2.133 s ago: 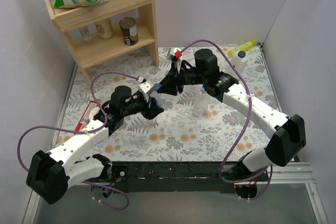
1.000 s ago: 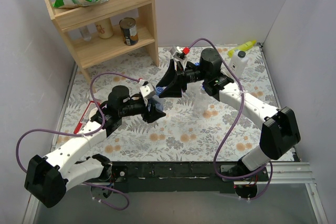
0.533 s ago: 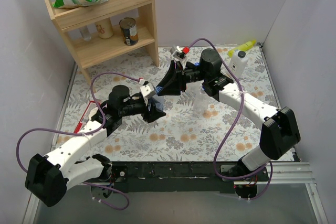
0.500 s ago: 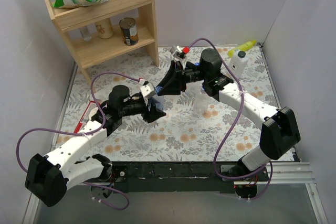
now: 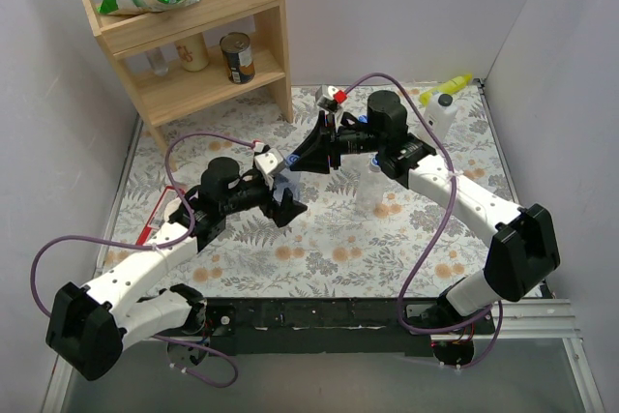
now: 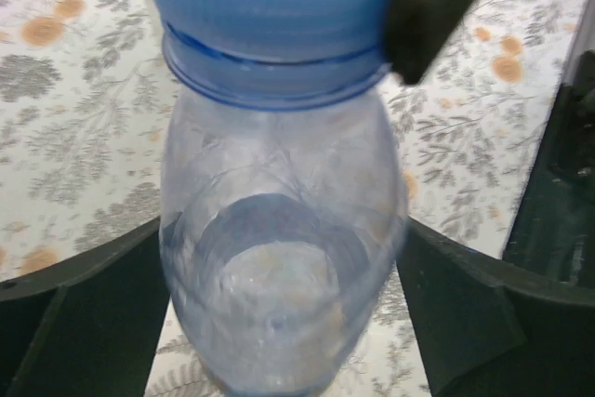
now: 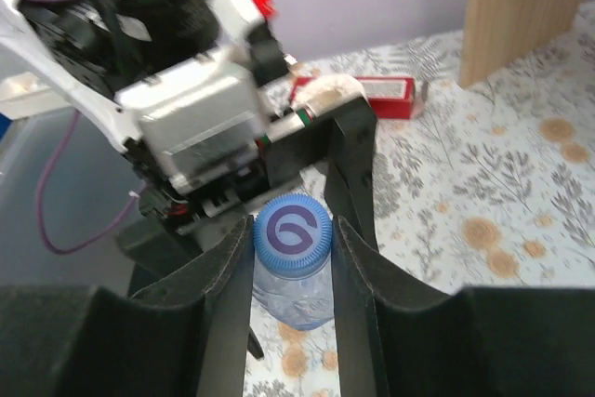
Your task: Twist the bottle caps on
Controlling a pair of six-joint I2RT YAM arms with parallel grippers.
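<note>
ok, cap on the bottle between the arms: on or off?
On. Right wrist view: blue cap sits atop the clear bottle, pinched by the right jaws. Left wrist view: it covers the neck. Tightness: cannot tell.

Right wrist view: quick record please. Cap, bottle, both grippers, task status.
cap: blue cap sits on the neck of the clear bottle
bottle pose: upright
right gripper: shut on the blue cap, one finger on each side
left gripper: fingers flank the bottle's body; contact unclear
status: cap is on the neck; how far it is threaded cannot be told
</note>
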